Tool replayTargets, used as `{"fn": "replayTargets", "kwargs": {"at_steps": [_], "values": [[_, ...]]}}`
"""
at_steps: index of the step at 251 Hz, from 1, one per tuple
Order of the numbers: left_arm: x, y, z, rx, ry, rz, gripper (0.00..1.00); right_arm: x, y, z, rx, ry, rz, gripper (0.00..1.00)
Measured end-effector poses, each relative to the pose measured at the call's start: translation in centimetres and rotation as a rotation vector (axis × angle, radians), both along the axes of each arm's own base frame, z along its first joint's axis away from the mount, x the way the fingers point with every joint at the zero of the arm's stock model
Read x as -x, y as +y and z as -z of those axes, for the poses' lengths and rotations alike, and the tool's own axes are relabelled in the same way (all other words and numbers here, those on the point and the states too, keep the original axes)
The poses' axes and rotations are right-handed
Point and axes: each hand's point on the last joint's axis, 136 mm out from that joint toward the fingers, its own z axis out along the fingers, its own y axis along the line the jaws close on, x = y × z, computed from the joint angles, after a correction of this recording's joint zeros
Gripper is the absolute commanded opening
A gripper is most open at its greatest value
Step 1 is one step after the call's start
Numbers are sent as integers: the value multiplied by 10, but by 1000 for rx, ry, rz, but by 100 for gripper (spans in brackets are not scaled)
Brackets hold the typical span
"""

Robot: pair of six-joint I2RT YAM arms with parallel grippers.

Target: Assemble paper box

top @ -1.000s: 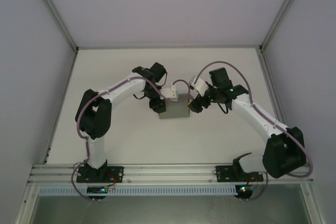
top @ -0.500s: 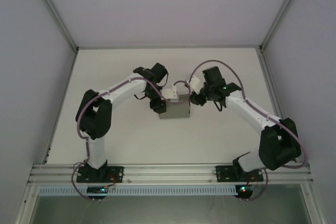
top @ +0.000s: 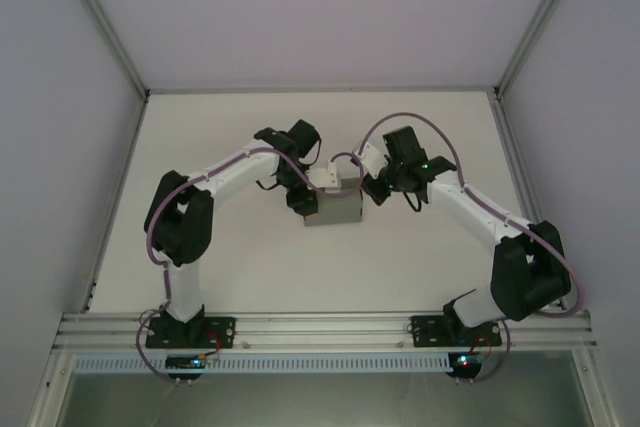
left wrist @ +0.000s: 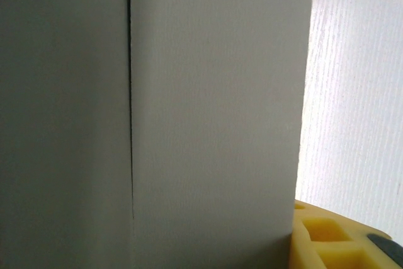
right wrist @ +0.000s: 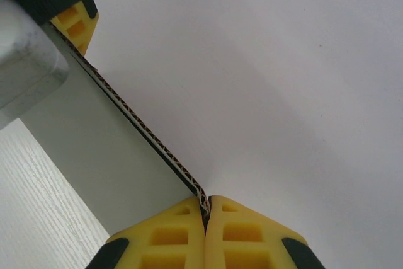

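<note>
Between the fingertips of the right gripper (right wrist: 206, 209) I note a thin card edge of the paper box (right wrist: 94, 137), with the jaws closed hard on it. From that pinch the edge runs straight away from the jaws, up and to the left. Its long axis ends at a yellow finger (right wrist: 72, 23), apparently the left gripper's (top: 304, 203). The box wall stands close against the left jaws; whether they clamp it I cannot tell. My judgement: any fold must turn about this line, with the right arm leading.
</note>
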Motion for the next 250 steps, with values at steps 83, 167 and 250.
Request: {"fn": "replayTargets", "kwargs": {"at_steps": [83,167,250], "values": [[-4,-3,0,12,-24,-14,44,2,4,-6,-39,49,353,0],[-5,-7,0,8,-42,-24,44,-1,0,0,-211,115,691,0],[-7,-7,0,5,-50,-30,44,-4,0,5,-257,9,666,0]]}}
